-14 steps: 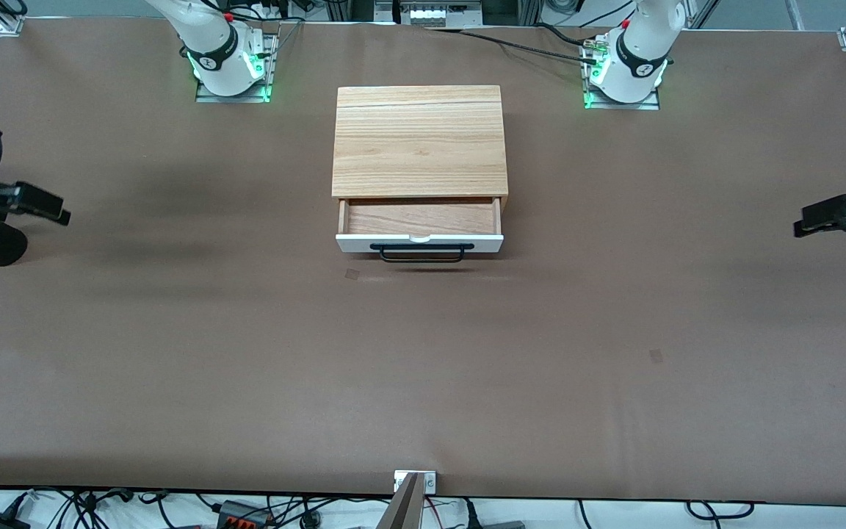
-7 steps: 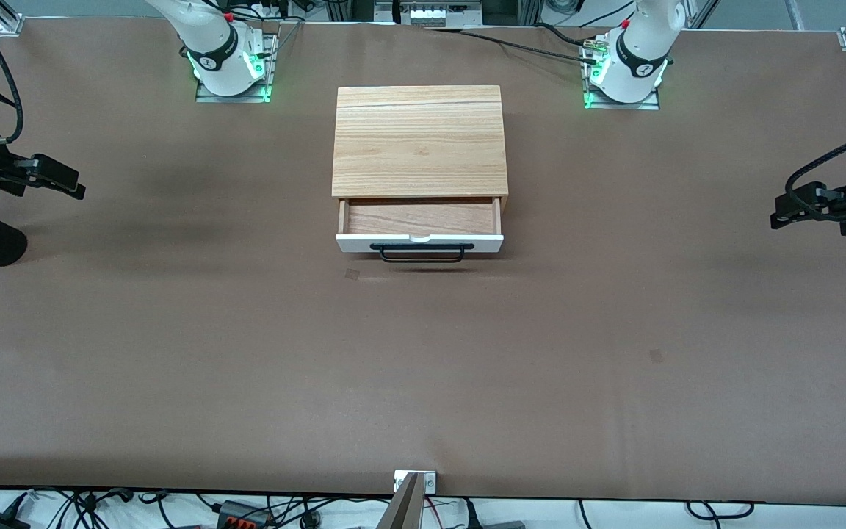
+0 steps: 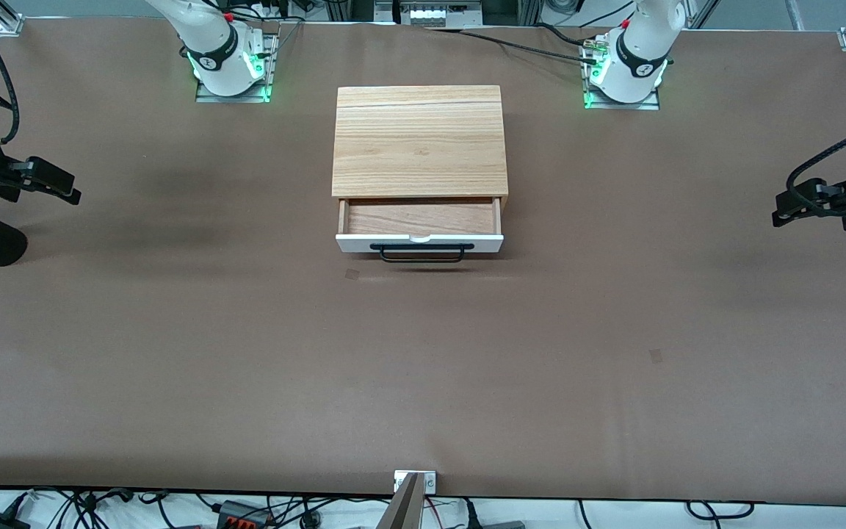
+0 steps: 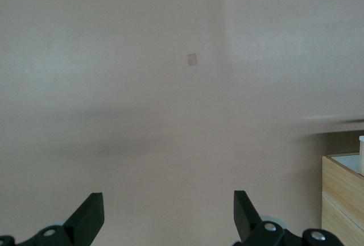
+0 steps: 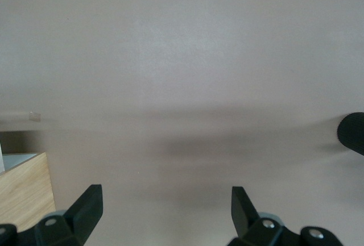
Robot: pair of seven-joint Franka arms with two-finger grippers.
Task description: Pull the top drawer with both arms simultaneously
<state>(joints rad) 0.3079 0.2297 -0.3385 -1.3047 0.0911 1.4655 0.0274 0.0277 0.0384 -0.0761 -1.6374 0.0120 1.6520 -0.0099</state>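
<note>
Now: one top drawer (image 3: 420, 226) stands pulled out | two hands, left hand (image 4: 165, 217) and right hand (image 5: 165, 215), spread wide, empty, over counter (image 3: 247, 367) ends | both barely shifted since earlier.

A brown-covered desk (image 3: 423, 367) is seen; tangled cables (image 3: 247, 508) are strewn along its camera-side edge.

One wooden cabinet (image 3: 420, 143) sits on one brown desk (image 3: 423, 367). One top drawer (image 3: 420, 226) carries one black handle (image 3: 421, 252). Two robot arms are present: one left gripper (image 3: 781, 214) and one right gripper (image 3: 70, 193), each with two fingers (image 4: 91, 215) spread apart.
</note>
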